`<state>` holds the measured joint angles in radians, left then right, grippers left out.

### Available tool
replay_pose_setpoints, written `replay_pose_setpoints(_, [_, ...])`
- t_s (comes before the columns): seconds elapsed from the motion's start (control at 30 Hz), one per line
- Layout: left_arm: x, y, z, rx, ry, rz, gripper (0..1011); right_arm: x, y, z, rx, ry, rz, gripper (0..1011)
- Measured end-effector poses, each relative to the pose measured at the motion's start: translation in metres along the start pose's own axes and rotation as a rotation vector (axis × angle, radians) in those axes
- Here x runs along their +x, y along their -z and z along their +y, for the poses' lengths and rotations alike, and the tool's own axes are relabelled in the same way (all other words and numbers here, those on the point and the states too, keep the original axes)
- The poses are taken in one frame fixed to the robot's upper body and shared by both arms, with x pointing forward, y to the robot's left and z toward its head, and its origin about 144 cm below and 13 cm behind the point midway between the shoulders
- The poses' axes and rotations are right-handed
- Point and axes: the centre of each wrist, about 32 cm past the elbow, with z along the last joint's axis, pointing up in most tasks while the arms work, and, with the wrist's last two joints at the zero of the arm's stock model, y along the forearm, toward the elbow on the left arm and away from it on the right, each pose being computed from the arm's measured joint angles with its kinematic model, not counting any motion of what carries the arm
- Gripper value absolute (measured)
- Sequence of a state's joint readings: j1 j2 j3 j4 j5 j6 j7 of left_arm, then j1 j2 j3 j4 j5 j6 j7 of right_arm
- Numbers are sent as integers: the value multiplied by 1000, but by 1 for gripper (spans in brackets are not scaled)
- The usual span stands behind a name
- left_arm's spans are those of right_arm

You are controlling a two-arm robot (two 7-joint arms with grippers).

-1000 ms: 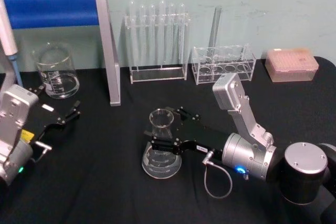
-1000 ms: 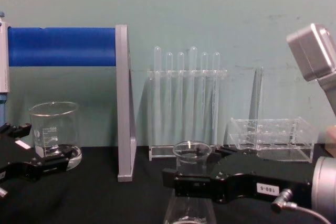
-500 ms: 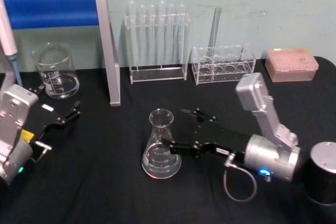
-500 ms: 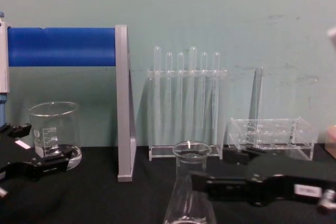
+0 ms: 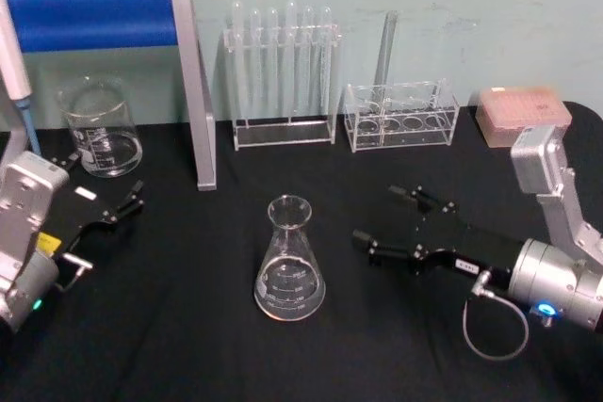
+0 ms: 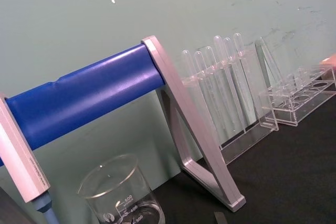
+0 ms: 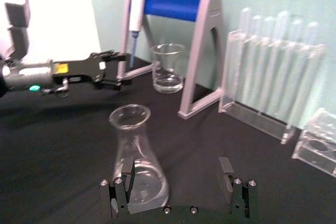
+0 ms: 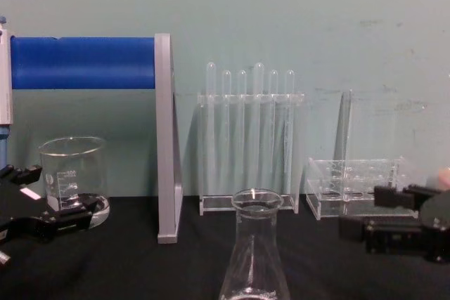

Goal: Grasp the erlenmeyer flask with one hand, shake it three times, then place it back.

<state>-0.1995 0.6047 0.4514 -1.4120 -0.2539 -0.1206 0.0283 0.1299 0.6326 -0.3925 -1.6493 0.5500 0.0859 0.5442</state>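
Flask: the clear glass conical erlenmeyer flask (image 5: pixel 288 261) with white graduation marks stands upright on the black surface (image 5: pixel 188 345), near its middle, with nothing touching it; in the chest view its flared rim (image 8: pixel 257 199) shows low and central
Right gripper: the black right gripper (image 5: pixel 400 221) with long flat fingers, a small white number label and a silver cylindrical wrist lies low over the surface to the right of the flask, clearly apart from it, pointing toward it
Right fingers: spread wide with nothing between them; in the right wrist view the flask (image 7: pixel 135 156) stands ahead of the fingers (image 7: pixel 124 179), nearer the left one
Left gripper: the black left gripper (image 5: pixel 102 193) with a plain white tag is parked at the left edge of the surface, just in front of the beaker; its fingers are spread and hold nothing
Beaker: a wide straight-walled clear glass beaker (image 5: pixel 99 127) stands at the back left, under the blue bar
Stand: a grey frame with a blue horizontal bar (image 5: pixel 94 16) stands at the back left, with a pipette (image 5: pixel 16 63) hanging at its left end
Test tubes: a clear rack of upright thin test tubes (image 5: pixel 281 72) stands at the back centre
Second rack: a low clear plastic rack (image 5: pixel 400 115) stands to its right, with one tall tube in it
Box: a pink tip box (image 5: pixel 523 112) sits at the back right
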Motion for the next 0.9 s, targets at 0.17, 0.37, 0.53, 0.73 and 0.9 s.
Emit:
replay_pose_setpoints(0.17, [0, 0, 0, 0, 0, 0, 1001, 0, -2, 2, 30, 49, 7, 1003])
replay_pose_setpoints(0.37, [0, 0, 0, 0, 0, 0, 1001, -4, -4, 16, 67, 128, 16, 1003])
replay_pose_setpoints(0.53, [0, 0, 0, 0, 0, 0, 1001, -10, -6, 33, 96, 204, 23, 1003])
replay_pose_setpoints(0.73, [0, 0, 0, 0, 0, 0, 1001, -20, -8, 62, 138, 334, 27, 1003])
replay_pose_setpoints(0.9, [0, 0, 0, 0, 0, 0, 1001, -28, -3, 86, 149, 443, 35, 1002])
